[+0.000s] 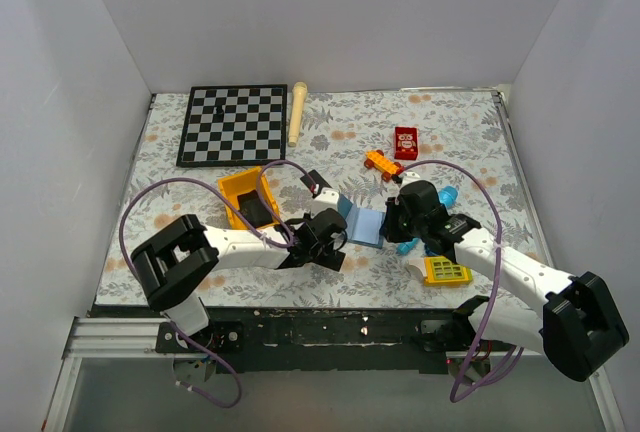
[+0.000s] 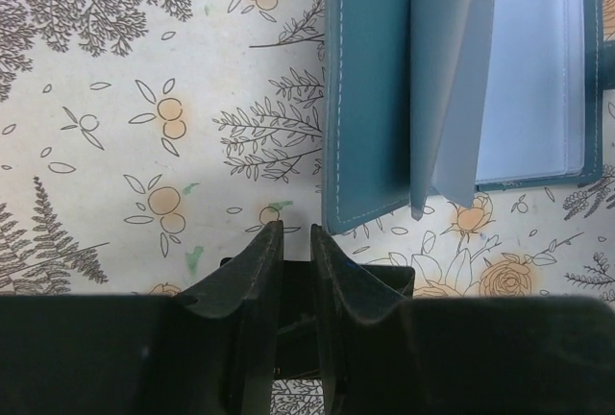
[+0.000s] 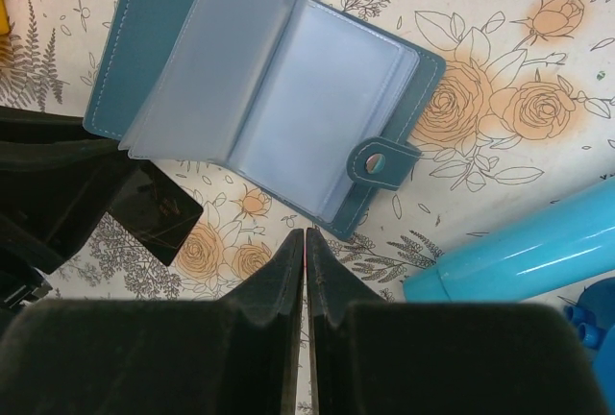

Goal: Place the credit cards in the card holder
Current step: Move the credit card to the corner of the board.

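Note:
The card holder (image 1: 365, 225) (image 2: 461, 79) (image 3: 279, 88) lies open on the floral cloth with its clear sleeves up and its snap tab (image 3: 377, 162) toward my right gripper. One black credit card (image 2: 402, 274) (image 3: 144, 213) lies flat on the cloth beside the holder's near left corner. My left gripper (image 1: 336, 243) (image 2: 296, 228) hovers straight over that card, its jaws a narrow gap apart and gripping nothing. My right gripper (image 1: 398, 220) (image 3: 305, 232) sits just short of the holder's tab edge, shut, with nothing showing between its fingers.
A yellow box (image 1: 248, 197) with something dark in it stands behind the left arm. A bright blue tube (image 3: 528, 252) lies right of the holder, with a yellow grid piece (image 1: 447, 270) nearer. Chessboard (image 1: 232, 124), wooden stick (image 1: 297, 112), red box (image 1: 406, 142) and orange toy (image 1: 380, 163) lie farther back.

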Robot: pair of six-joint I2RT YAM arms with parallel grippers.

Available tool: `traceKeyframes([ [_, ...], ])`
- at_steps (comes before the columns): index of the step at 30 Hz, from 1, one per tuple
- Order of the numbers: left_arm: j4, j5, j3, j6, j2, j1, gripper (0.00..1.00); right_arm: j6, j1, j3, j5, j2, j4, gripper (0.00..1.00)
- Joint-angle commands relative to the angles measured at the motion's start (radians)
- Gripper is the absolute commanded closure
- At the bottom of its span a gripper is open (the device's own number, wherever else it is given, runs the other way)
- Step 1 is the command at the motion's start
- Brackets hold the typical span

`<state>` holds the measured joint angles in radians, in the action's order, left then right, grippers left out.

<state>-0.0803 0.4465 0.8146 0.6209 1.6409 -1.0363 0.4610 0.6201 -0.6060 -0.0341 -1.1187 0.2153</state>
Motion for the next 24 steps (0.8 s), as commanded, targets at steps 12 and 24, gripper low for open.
traceKeyframes([
  [12, 0.062, -0.052, -0.054, 0.010, 0.020, -0.005, 0.88, -0.008, 0.001, -0.064, 0.005, -0.027, -0.007, 0.90],
  [24, -0.038, -0.037, -0.111, 0.143, 0.011, -0.136, 0.93, -0.005, 0.001, -0.067, 0.020, -0.055, -0.027, 0.90],
])
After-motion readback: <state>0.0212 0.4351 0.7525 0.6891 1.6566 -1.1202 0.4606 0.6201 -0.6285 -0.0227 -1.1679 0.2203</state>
